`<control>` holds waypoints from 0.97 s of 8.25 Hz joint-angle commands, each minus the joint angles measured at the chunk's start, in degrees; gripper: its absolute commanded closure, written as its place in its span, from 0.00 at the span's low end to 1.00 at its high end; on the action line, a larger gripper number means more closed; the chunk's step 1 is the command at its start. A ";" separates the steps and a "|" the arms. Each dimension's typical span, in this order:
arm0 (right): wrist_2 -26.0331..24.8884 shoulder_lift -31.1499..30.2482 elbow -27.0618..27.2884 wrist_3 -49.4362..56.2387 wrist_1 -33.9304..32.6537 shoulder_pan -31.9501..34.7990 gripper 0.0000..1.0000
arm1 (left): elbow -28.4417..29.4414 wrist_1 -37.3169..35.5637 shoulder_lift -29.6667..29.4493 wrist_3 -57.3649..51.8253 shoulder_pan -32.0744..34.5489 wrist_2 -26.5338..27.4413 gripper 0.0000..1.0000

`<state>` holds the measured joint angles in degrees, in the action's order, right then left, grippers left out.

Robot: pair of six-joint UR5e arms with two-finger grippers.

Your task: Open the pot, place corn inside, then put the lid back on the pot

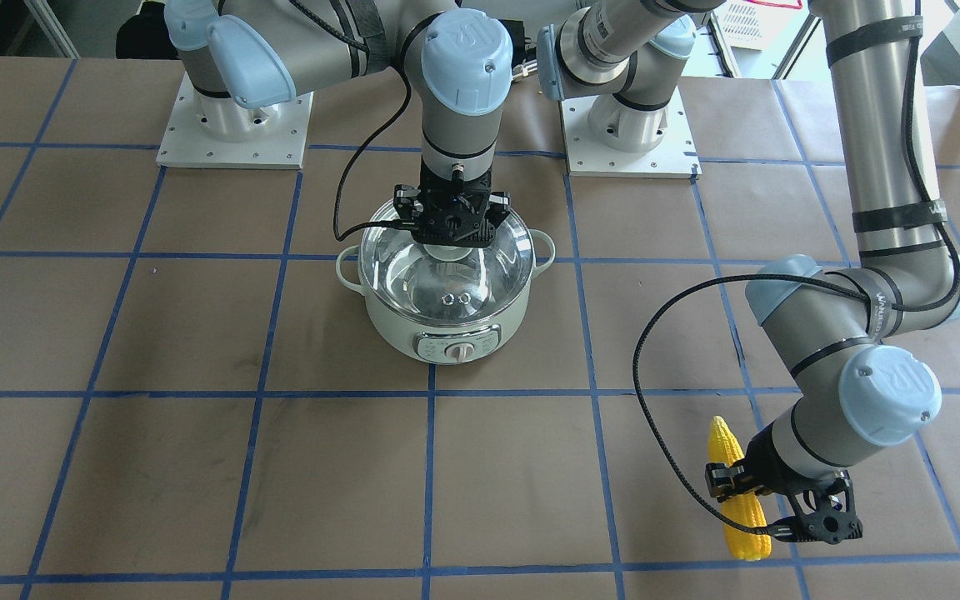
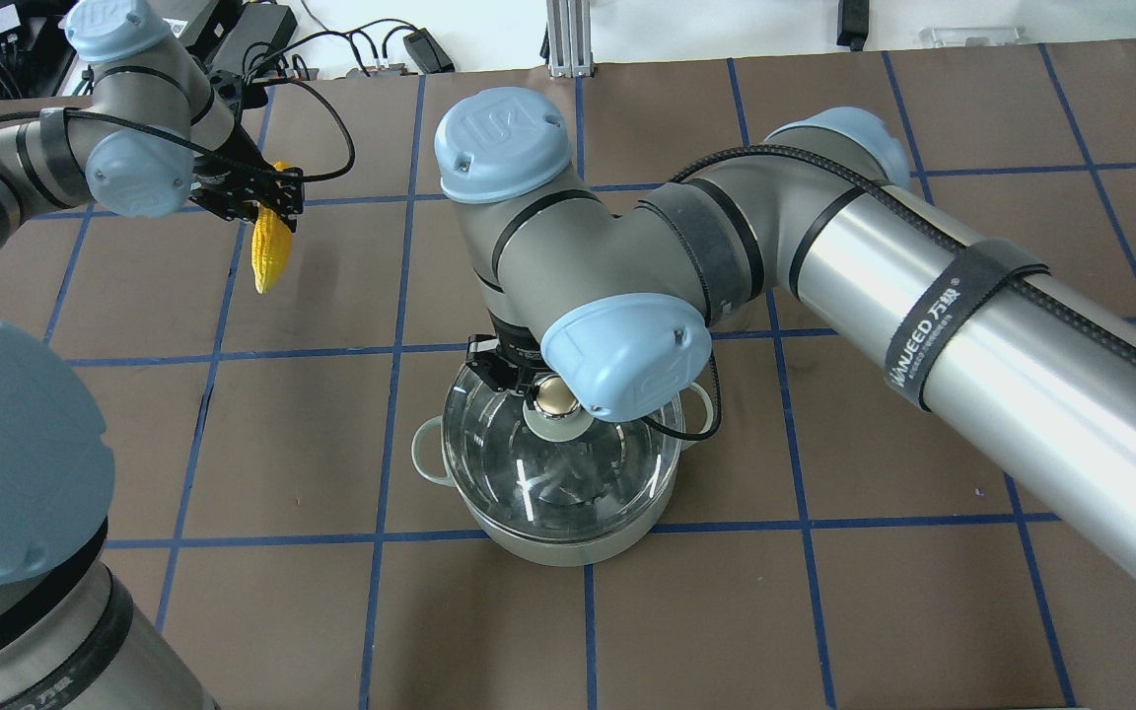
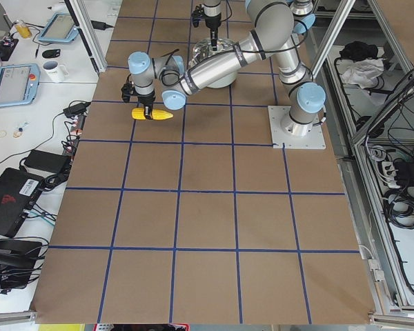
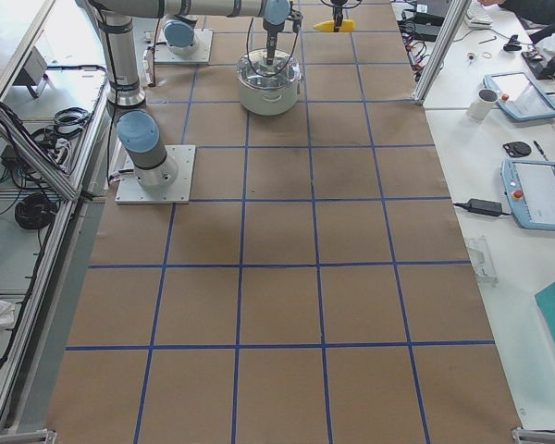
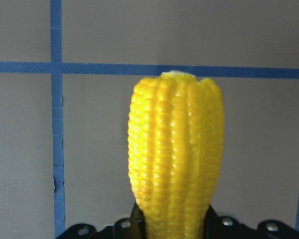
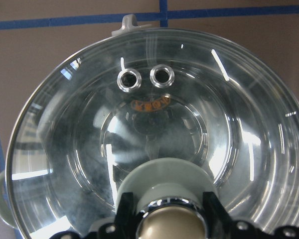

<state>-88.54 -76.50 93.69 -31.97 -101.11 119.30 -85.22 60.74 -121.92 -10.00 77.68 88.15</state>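
Lid (image 1: 413,279) pinched, corn (image 1: 724,446) held well apart.
By the middle of the table's (image 1: 197,483) robot-side edge, the lid is seated on the pot (image 1: 397,333) and gripped at its centre by the right gripper (image 1: 449,242). Toward the far left corner, the corn is clamped by the left gripper (image 1: 742,487), with its tip pointed back toward the robot-side edge.

We found the light bright and even, with faint shadows; white glare streaked the lid (image 6: 229,99), while the corn (image 5: 174,149) looked sharp and saturated.
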 commanded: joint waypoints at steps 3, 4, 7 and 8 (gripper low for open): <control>0.56 -11.71 -2.63 12.40 12.14 -12.02 0.97 | -0.47 7.28 9.58 5.32 4.39 -0.35 0.88; 0.56 -14.09 -2.73 13.94 14.95 -16.86 1.00 | -0.38 7.54 11.51 10.04 7.89 -0.26 0.88; 1.17 -17.10 -3.25 23.40 18.40 -27.95 1.00 | -0.64 9.30 14.70 28.66 24.04 -0.18 0.88; 0.48 -17.19 -3.25 26.32 18.41 -29.11 1.00 | -1.25 8.87 14.18 33.07 28.19 -0.18 0.89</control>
<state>-87.46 -93.03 90.63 -12.12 -83.80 94.38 -85.81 69.60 -107.86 13.26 97.12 87.95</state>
